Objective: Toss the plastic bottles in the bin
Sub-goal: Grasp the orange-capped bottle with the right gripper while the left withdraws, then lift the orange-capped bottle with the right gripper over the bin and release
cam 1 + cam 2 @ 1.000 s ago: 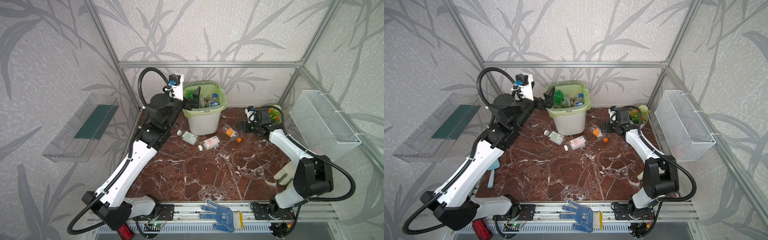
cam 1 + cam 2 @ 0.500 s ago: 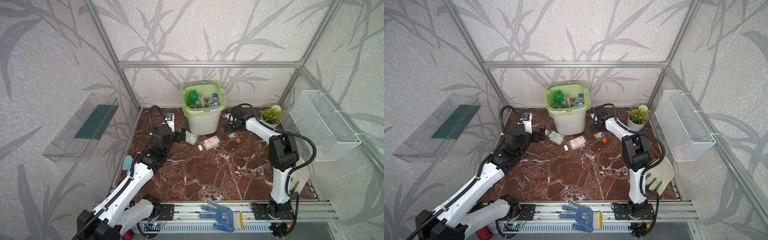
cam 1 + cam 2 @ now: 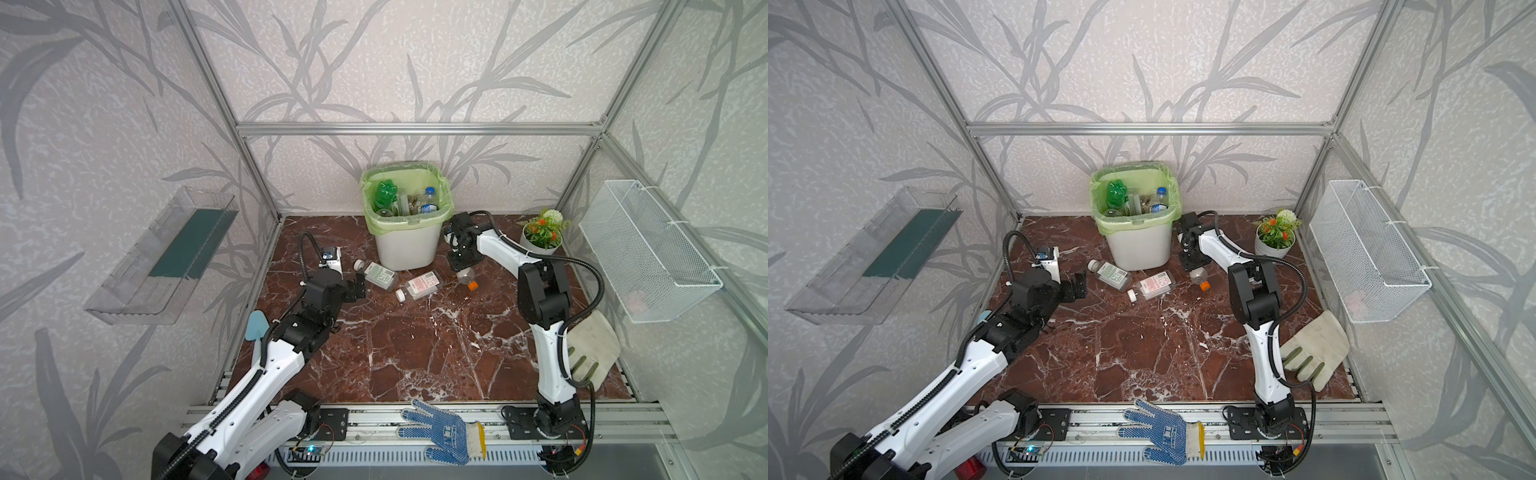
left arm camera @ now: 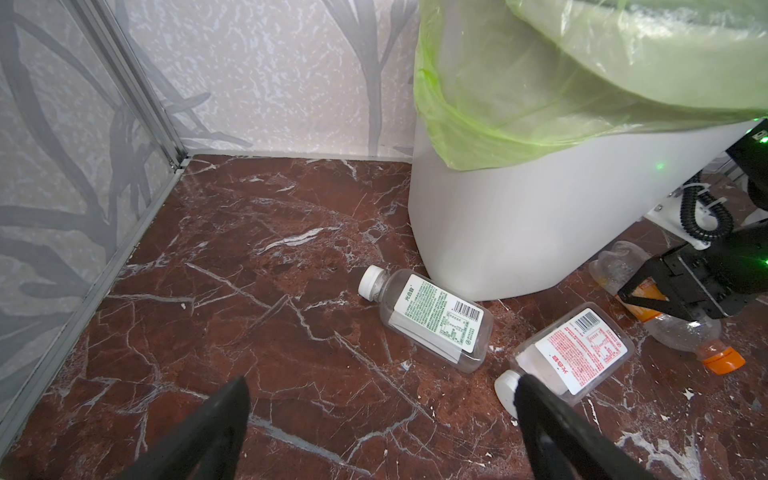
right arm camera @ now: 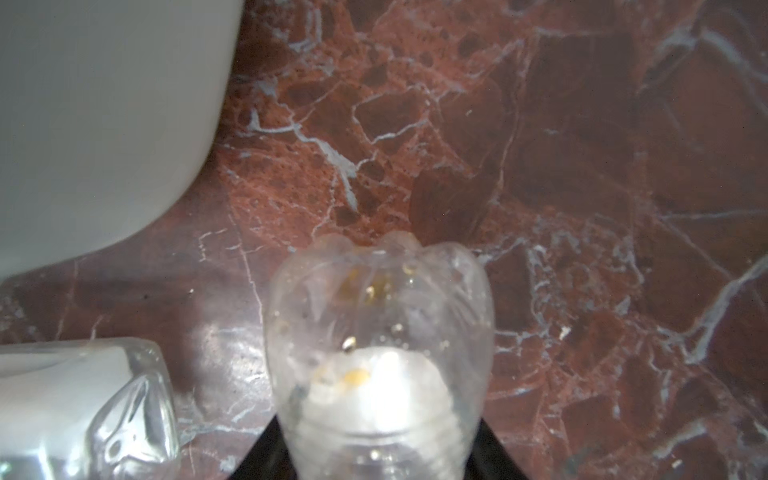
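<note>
Your right gripper (image 3: 462, 266) looks clamped on the orange-capped bottle (image 3: 467, 277) lying beside the bin (image 3: 409, 249) at the back of the table (image 3: 415, 353), left gripper (image 4: 382, 392) is wide open

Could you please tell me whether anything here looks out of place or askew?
Three bottles lie tipped over on the table in front of the bin: a green-labelled bottle, a red-labelled bottle and an orange-capped bottle, the last clamped in the right gripper. A blue dotted glove also lies across the front rail, off the table.
</note>
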Available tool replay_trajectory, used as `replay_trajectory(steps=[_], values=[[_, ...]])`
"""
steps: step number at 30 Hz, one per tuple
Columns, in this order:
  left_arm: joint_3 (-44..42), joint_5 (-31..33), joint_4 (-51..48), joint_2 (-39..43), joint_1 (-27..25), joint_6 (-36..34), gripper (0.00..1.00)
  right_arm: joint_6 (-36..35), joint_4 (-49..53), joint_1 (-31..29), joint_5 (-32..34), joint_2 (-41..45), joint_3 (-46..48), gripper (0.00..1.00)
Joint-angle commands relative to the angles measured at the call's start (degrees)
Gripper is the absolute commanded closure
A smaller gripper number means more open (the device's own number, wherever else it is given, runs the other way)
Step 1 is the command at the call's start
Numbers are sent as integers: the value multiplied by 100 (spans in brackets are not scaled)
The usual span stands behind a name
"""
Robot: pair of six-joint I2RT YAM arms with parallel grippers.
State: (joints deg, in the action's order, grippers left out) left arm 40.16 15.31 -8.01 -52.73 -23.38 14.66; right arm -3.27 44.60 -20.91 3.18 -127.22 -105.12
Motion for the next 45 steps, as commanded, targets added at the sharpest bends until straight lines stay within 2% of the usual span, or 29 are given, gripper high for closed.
replay_trajectory(steps=[1,6,9,11,15,18,20,23,25,27,30,33,39,45], values=[[-144,34,194,-151,59,272,1,128,166,42,88,885,-16,56],[-261,134,326,-562,181,463,1,336,58,216,-82,2263,-371,57],[-263,201,320,-849,261,528,1,180,-778,236,-111,3290,-211,55],[-264,254,326,-992,289,536,1,342,-1406,236,-133,3863,-158,53],[-258,204,379,-1200,334,535,1,879,-1934,228,-511,4091,-818,53],[-230,120,404,-1313,342,538,1,1223,-2261,73,-860,3744,-1212,51],[-220,71,402,-1379,342,547,1,1191,-1953,-178,-1145,3155,-1773,48],[-202,-7,392,-1461,338,595,1,601,-364,-709,-1275,1596,-3446,42],[-227,-35,381,-1482,342,639,1,234,930,-972,-1031,297,-5165,34],[-254,-63,379,-1497,342,678,1,255,1689,-1006,-826,-668,-6780,30],[-317,-121,345,-1470,341,714,1,484,1109,-917,-492,-375,-6292,15],[-360,-81,344,-1403,342,697,1,501,434,-916,-182,268,-5542,10],[-379,-141,392,-1319,342,703,1,574,-477,-1023,-51,1375,-4490,10],[-371,-207,405,-1405,340,767,1,559,-473,-1052,-122,1738,-4143,6]])
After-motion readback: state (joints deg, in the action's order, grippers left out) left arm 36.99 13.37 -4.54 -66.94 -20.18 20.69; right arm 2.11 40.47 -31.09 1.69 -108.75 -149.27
